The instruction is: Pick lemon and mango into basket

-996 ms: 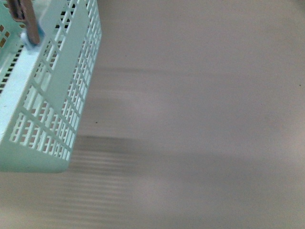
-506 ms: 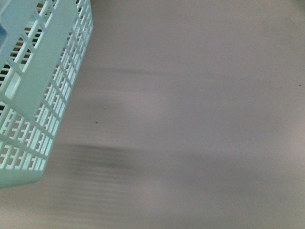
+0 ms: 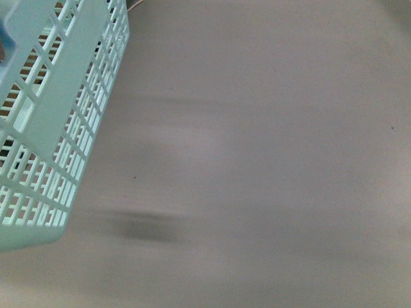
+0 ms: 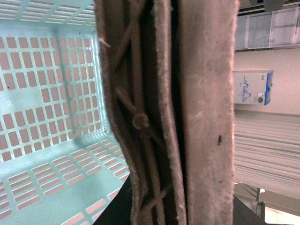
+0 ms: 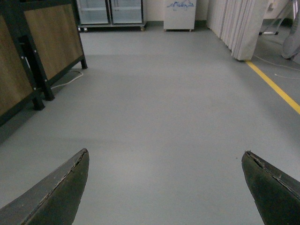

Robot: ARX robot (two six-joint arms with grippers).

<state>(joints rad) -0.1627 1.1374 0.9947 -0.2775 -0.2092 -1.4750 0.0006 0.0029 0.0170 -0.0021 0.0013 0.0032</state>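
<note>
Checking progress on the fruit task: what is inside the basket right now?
The visible part of the basket holds no fruit, only bare slotted floor. The brown handles cover the rest.

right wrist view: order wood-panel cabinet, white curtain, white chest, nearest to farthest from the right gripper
From the right gripper:
1. wood-panel cabinet, along one edge of the floor, nearest.
2. white curtain, along the opposite edge, farther on.
3. white chest, against the back wall, farthest.
</note>
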